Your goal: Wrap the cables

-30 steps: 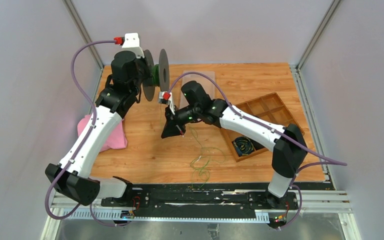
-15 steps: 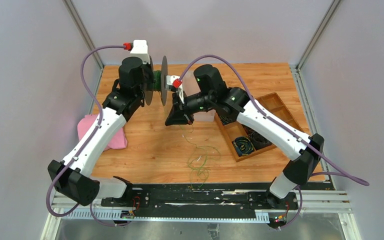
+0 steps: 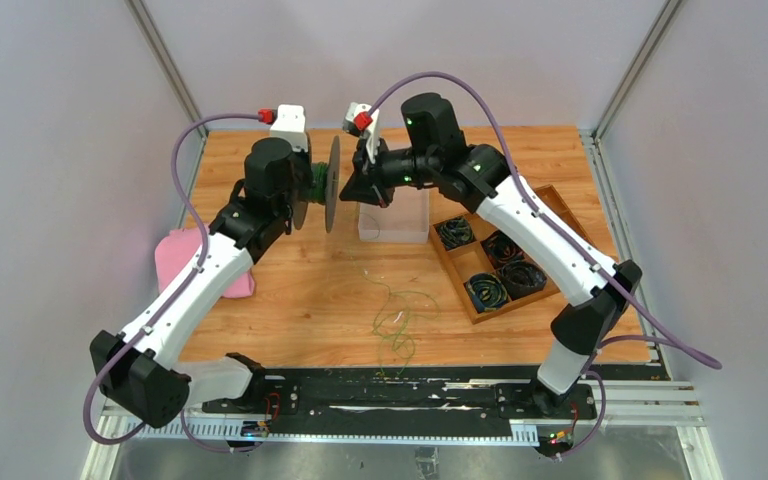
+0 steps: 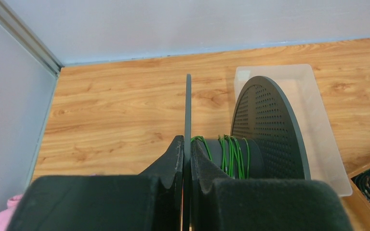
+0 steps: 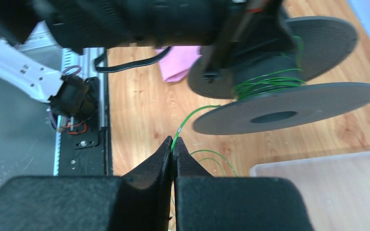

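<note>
A black spool (image 3: 320, 182) with several turns of thin green cable (image 4: 231, 154) on its hub is held in the air above the far left of the table. My left gripper (image 4: 188, 144) is shut on the spool's near flange (image 4: 188, 110). My right gripper (image 5: 173, 143) is shut on the green cable (image 5: 189, 120), which runs from its fingertips up to the spool's hub (image 5: 265, 84). In the top view the right gripper (image 3: 365, 190) is just right of the spool. The loose rest of the cable (image 3: 400, 320) lies in loops on the table.
A clear plastic bin (image 3: 395, 215) stands below the right gripper. A wooden compartment tray (image 3: 560, 215) with coiled cables is at the right. A pink cloth (image 3: 182, 255) lies at the left. Frame posts stand at the back corners.
My right gripper has risen and moved toward the back with the cable, from table middle up beside the spool. The left arm shifted the spool slightly right and turned it.
</note>
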`<action>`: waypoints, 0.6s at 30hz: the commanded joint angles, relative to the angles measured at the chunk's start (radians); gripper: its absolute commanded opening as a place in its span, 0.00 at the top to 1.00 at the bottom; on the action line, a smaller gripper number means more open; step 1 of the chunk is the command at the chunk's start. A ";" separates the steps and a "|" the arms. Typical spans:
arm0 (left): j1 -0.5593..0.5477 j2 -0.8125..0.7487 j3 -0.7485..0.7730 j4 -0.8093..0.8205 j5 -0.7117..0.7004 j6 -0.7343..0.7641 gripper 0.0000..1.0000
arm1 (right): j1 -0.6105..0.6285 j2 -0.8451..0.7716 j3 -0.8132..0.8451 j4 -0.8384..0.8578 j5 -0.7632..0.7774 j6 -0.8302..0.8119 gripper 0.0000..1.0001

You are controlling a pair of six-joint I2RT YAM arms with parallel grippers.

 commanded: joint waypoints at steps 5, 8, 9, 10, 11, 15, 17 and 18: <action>-0.021 -0.083 -0.032 0.050 0.035 -0.051 1.00 | -0.058 0.111 0.156 -0.048 0.091 -0.001 0.99; -0.029 -0.095 -0.054 0.050 0.046 -0.052 1.00 | -0.068 0.152 0.197 -0.058 0.094 -0.001 0.99; -0.032 -0.098 -0.061 0.051 0.046 -0.050 1.00 | -0.070 0.165 0.213 -0.061 0.097 -0.004 0.99; -0.035 -0.101 -0.066 0.053 0.046 -0.046 1.00 | -0.074 0.174 0.229 -0.065 0.101 -0.007 0.99; -0.036 -0.104 -0.070 0.052 0.046 -0.045 1.00 | -0.080 0.184 0.244 -0.065 0.108 -0.011 0.99; -0.040 -0.115 -0.091 0.061 0.037 -0.021 1.00 | -0.102 0.206 0.298 -0.066 0.125 -0.023 0.99; -0.043 -0.115 -0.099 0.072 0.023 -0.001 1.00 | -0.111 0.209 0.316 -0.067 0.124 -0.025 1.00; -0.043 -0.116 -0.106 0.081 0.015 0.009 1.00 | -0.114 0.208 0.323 -0.067 0.125 -0.025 1.00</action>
